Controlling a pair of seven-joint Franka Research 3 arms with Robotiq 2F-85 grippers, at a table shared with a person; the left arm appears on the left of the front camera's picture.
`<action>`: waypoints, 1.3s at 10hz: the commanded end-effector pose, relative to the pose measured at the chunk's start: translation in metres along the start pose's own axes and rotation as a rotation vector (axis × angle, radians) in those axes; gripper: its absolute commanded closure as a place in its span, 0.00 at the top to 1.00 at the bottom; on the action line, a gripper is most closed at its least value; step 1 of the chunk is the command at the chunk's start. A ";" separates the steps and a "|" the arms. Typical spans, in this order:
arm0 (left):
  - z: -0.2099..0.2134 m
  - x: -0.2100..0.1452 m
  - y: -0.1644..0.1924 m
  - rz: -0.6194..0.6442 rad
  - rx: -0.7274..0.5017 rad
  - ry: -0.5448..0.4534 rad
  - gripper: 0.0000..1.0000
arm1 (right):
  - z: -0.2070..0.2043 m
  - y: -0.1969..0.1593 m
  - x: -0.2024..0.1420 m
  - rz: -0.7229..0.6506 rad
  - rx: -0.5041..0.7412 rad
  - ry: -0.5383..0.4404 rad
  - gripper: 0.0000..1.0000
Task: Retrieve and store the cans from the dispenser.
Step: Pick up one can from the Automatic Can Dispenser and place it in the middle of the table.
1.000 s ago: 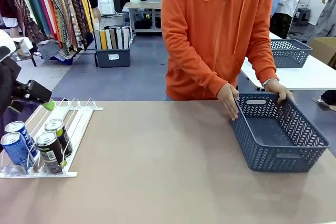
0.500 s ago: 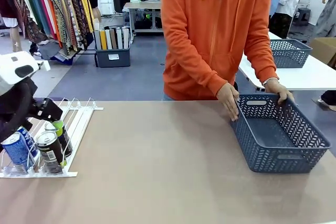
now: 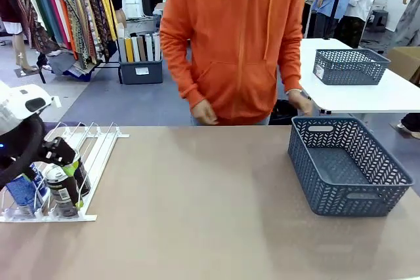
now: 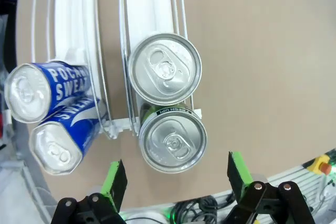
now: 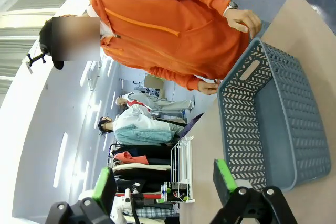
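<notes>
— Silver tops, four counted: where are they entered?
— All on the dispenser (image 3: 98,141), at the near left of the table (image 3: 210,214). Two blue cans (image 4: 31,90) are lodged in one lane. In the next, a black can (image 4: 172,139) is set against the stopper tab, and a second black can (image 4: 164,68) touches it from up the slope.
— Item: left pincer (image 4: 176,169). State?
— Spread wide, nothing pinched. It is hung just above the black can at the stopper, with one green pad to each side of the lid.
— On which relation is the coming move judged to turn?
— The can's long axis is upright and is met end-on by the pincer, so a straight descent is called for. The closing line is laid across the lane, so the wire rails may be fouled.
— Nearer arm?
— The left. The right pincer (image 5: 163,169) is likewise spread and empty. It is faced toward the basket (image 5: 239,129) at the right, well apart from the cans.
— What is supplied by one view and not another?
— Centring over the lid is given by the left wrist view, but height is not. From the front, the pads are seen about level with the can tops, and those tops are partly masked by the arm.
</notes>
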State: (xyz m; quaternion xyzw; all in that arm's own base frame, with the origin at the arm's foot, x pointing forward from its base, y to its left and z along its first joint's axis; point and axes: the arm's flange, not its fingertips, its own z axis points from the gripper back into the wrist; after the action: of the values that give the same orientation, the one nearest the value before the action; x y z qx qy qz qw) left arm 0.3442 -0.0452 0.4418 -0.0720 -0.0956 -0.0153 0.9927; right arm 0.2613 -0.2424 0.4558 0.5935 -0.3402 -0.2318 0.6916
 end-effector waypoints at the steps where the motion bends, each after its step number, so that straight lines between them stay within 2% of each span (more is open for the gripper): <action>1: -0.020 -0.006 0.003 -0.003 -0.021 0.020 1.00 | 0.000 0.002 0.003 0.012 0.014 -0.007 1.00; 9: -0.043 0.001 -0.002 -0.005 0.020 0.042 1.00 | 0.000 0.002 0.003 0.012 0.014 -0.007 1.00; 10: -0.043 0.002 -0.002 0.004 0.041 0.027 0.55 | 0.000 0.002 0.003 0.012 0.014 -0.007 1.00; 11: -0.043 0.003 -0.002 0.001 0.049 0.019 0.00 | 0.000 0.002 0.003 0.012 0.014 -0.007 1.00; 13: -0.043 0.004 -0.002 0.002 0.062 -0.034 0.00 | 0.000 0.002 0.003 0.012 0.014 -0.007 1.00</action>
State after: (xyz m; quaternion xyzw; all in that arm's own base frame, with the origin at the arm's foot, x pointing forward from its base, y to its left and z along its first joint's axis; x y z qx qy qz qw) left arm 0.3639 -0.0518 0.4106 -0.0516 -0.0959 -0.0217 0.9938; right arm 0.2612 -0.2424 0.4558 0.5938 -0.3400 -0.2317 0.6915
